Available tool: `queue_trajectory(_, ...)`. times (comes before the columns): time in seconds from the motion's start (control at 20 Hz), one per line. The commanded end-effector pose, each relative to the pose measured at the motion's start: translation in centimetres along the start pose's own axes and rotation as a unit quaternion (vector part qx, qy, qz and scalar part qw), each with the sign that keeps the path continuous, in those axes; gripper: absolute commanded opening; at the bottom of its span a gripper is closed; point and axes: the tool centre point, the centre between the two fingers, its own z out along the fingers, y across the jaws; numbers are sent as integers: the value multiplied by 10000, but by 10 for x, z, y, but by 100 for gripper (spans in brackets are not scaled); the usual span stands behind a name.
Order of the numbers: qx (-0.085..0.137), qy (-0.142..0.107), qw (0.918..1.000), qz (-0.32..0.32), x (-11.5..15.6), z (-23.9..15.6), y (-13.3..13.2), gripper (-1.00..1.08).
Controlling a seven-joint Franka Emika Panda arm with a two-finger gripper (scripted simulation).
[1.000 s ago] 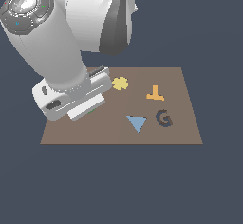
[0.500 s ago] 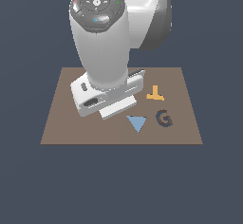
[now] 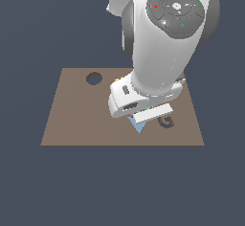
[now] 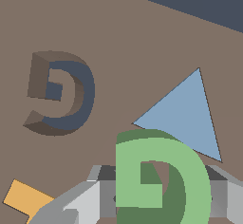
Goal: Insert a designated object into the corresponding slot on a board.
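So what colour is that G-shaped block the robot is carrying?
Bright green G block; the wrist view shows it best.

- The white robot arm (image 3: 162, 52) is leaning over the brown board (image 3: 72, 119), covering much of the half toward the exterior view's right.
- Its wrist block (image 3: 129, 100) is hanging low above the board, hiding the fingers, but the wrist view shows them closed on the green G block.
- A round dark hole (image 3: 94, 79) is sitting near the board's far edge.
- The dark G-shaped slot (image 3: 166, 121) is showing just beside the wrist block, partly covered.
- The tip of a blue triangle (image 3: 138, 126) is peeking out beneath the wrist block, next to the slot.
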Motion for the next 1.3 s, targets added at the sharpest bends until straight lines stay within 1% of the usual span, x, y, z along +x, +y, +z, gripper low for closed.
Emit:
queue_trajectory(0.0, -2, 1, 9999, 169, 11, -1, -17, -100)
queue_trajectory(0.25, -1, 1, 9991, 415, 31, -2, -42, -100)
queue_trajectory(0.55, -1, 1, 9982, 597, 47, -2, -59, -100)
queue_trajectory(1.0, 1, 0, 9980, 633, 51, -2, -63, -100)
queue_trajectory(1.25, 0, -1, 9979, 640, 52, 7, -63, -100)
